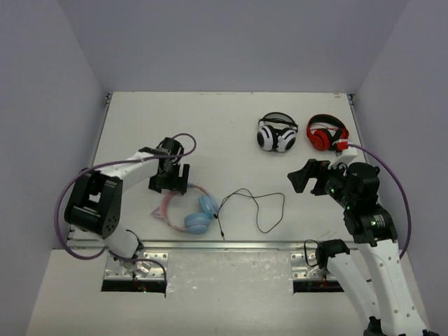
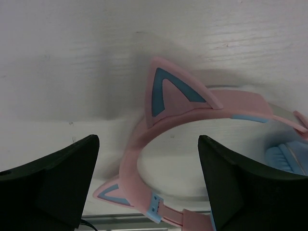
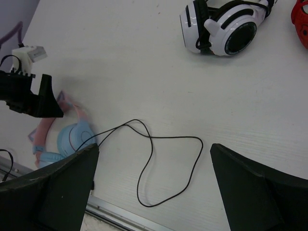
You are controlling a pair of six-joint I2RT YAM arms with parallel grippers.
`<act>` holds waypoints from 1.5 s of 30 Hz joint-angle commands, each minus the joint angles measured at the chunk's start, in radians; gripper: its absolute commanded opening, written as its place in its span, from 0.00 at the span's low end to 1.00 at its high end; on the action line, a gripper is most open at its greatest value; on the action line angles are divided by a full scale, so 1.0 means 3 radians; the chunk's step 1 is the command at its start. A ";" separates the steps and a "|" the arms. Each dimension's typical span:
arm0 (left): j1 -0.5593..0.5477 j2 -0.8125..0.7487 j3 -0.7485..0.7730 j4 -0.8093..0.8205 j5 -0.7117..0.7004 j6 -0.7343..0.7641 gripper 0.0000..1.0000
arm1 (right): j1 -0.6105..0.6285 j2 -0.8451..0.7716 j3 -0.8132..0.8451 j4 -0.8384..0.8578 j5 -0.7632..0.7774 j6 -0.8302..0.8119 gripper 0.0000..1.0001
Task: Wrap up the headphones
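While its jaws stand wide apart and grip nothing, the left gripper [image 1: 170, 179] hangs low over the headphones [image 1: 187, 212]. In the left wrist view its black fingers [image 2: 57, 178] flank the pink cat-eared headband [image 2: 192, 108] without touching it. The headphones lie flat on the white table [image 1: 210, 119] near its front edge, light blue ear cups [image 1: 203, 213] toward the right. Their thin black cable [image 1: 260, 204] trails rightward in loose, unwound loops between the two arms. The right gripper [image 1: 302, 178], jaws equally wide and empty, is raised above the table just right of those loops. Well beyond, a white-and-black pair [image 1: 276, 134] and a red-and-black pair [image 1: 327, 134] lie side by side.
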 commanded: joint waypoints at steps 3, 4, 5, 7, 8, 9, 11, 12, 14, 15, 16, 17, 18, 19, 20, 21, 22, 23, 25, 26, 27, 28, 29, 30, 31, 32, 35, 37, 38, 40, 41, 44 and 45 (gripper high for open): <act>-0.0024 0.0422 0.0023 0.0132 0.0148 -0.0018 0.74 | 0.0017 -0.0115 0.0016 0.0277 0.0141 -0.0148 0.99; -0.0034 0.0453 0.0033 0.0112 0.0143 -0.0038 0.70 | 0.0017 -0.0110 0.0016 0.0277 0.0162 -0.0153 0.99; -0.0034 0.0509 0.0033 0.0106 0.0127 -0.0059 0.67 | 0.0012 -0.0110 0.0016 0.0277 0.0192 -0.0158 0.99; -0.0034 0.0611 0.0033 0.0111 0.0173 -0.0059 0.45 | 0.0012 -0.0125 0.0001 0.0287 0.0218 -0.0168 0.99; -0.0039 0.0698 0.0018 0.0122 0.0310 -0.0069 0.32 | 0.0017 -0.0135 -0.0009 0.0302 0.0228 -0.0173 0.99; -0.0044 0.0724 0.0003 0.0142 0.0337 -0.0095 0.22 | 0.0017 -0.0140 -0.0025 0.0313 0.0269 -0.0183 0.99; -0.0105 0.0709 -0.0048 0.0224 0.0357 -0.0171 0.13 | 0.0022 -0.0156 -0.0025 0.0308 0.0310 -0.0189 0.99; -0.0141 0.0674 -0.0059 0.0264 0.0347 -0.0192 0.13 | 0.0027 -0.0156 -0.0025 0.0303 0.0320 -0.0189 0.99; -0.0294 0.0526 -0.0064 0.0361 0.0251 -0.0288 0.11 | 0.0043 -0.0130 -0.0020 0.0303 0.0315 -0.0189 0.99; -0.0340 0.0490 -0.0049 0.0387 0.0245 -0.0319 0.09 | 0.0043 -0.0120 -0.0004 0.0287 0.0300 -0.0184 0.99; -0.0386 0.0439 -0.0038 0.0438 0.0245 -0.0375 0.01 | 0.0043 -0.0095 0.0006 0.0282 0.0275 -0.0183 0.99; -0.0392 0.0413 -0.0033 0.0464 0.0154 -0.0406 0.00 | 0.0043 -0.0089 0.0016 0.0272 0.0264 -0.0183 0.99; -0.0392 0.0387 -0.0058 0.0505 0.0133 -0.0427 0.00 | 0.0048 -0.0089 0.0016 0.0267 0.0254 -0.0173 0.99; -0.0402 0.0357 -0.0059 0.0541 0.0122 -0.0437 0.00 | 0.0043 -0.0089 0.0016 0.0267 0.0249 -0.0163 0.99; -0.0407 0.0285 -0.0054 0.0546 0.0061 -0.0473 0.00 | 0.0043 -0.0089 0.0006 0.0272 0.0223 -0.0158 0.99; -0.0433 0.0214 -0.0043 0.0536 0.0000 -0.0498 0.01 | 0.0038 -0.0099 -0.0019 0.0287 0.0203 -0.0148 0.99; -0.0504 0.0021 -0.0018 0.0475 -0.0198 -0.0565 0.00 | 0.0043 -0.0115 -0.0060 0.0348 0.0102 -0.0143 0.99; -0.0545 -0.0108 0.0008 0.0429 -0.0306 -0.0611 0.00 | 0.0043 -0.0120 -0.0061 0.0389 0.0014 -0.0137 0.99; -0.0622 -0.0379 0.0089 0.0225 -0.0501 -0.0703 0.00 | 0.0043 -0.0140 -0.0137 0.0573 -0.0317 -0.0153 0.99; -0.0627 -0.0643 0.0130 0.0143 -0.0669 -0.0820 0.00 | 0.0043 -0.0140 -0.0218 0.0660 -0.0531 -0.0153 0.99; -0.0637 -0.0772 0.0186 0.0051 -0.0741 -0.0871 0.00 | 0.0043 -0.0140 -0.0280 0.0919 -0.1004 -0.0148 0.99; -0.0653 -0.0910 0.0283 -0.0092 -0.0798 -0.0902 0.00 | 0.0043 -0.0130 -0.0351 0.1114 -0.1272 -0.0122 0.99; -0.0678 -0.1155 0.0335 -0.0154 -0.0879 -0.0938 0.00 | 0.0043 -0.0084 -0.0549 0.1622 -0.1786 0.0004 0.99; -0.0678 -0.1258 0.0401 -0.0230 -0.0921 -0.0959 0.00 | 0.0043 -0.0084 -0.0668 0.1870 -0.1948 0.0102 0.99; -0.0704 -0.1366 0.0472 -0.0383 -0.0951 -0.0979 0.00 | 0.0043 0.0053 -0.0745 0.2115 -0.2031 0.0179 0.99; -0.0714 -0.1539 0.0615 -0.0450 -0.0977 -0.0984 0.00 | 0.0043 0.0165 -0.0801 0.2229 -0.2072 0.0195 0.99; -0.0729 -0.1760 0.0937 -0.0711 -0.0972 -0.0985 0.00 | 0.0048 0.0794 -0.0654 0.2139 -0.1721 0.0083 0.99; -0.0734 -0.1872 0.1091 -0.0849 -0.0967 -0.0969 0.01 | 0.0114 0.1182 -0.0628 0.2322 -0.1588 0.0052 0.99; -0.0734 -0.1914 0.1163 -0.0880 -0.0967 -0.0964 0.00 | 0.0180 0.1280 -0.0583 0.2373 -0.1481 0.0016 0.99; -0.0740 -0.2021 0.1357 -0.0932 -0.0891 -0.0918 0.00 | 0.0476 0.1449 -0.0496 0.2450 -0.1149 -0.0203 0.99; -0.0735 -0.2042 0.1424 -0.0952 -0.0860 -0.0898 0.00 | 0.0589 0.1637 -0.0374 0.2465 -0.1086 -0.0341 0.99; -0.0740 -0.2047 0.1705 -0.1069 -0.0793 -0.0831 0.00 | 0.0866 0.1935 -0.0194 0.2623 -0.0994 -0.0312 0.98; -0.0740 -0.2057 0.1786 -0.1050 -0.0788 -0.0780 0.01 | 0.0942 0.1946 -0.0204 0.2872 -0.0999 -0.0245 0.97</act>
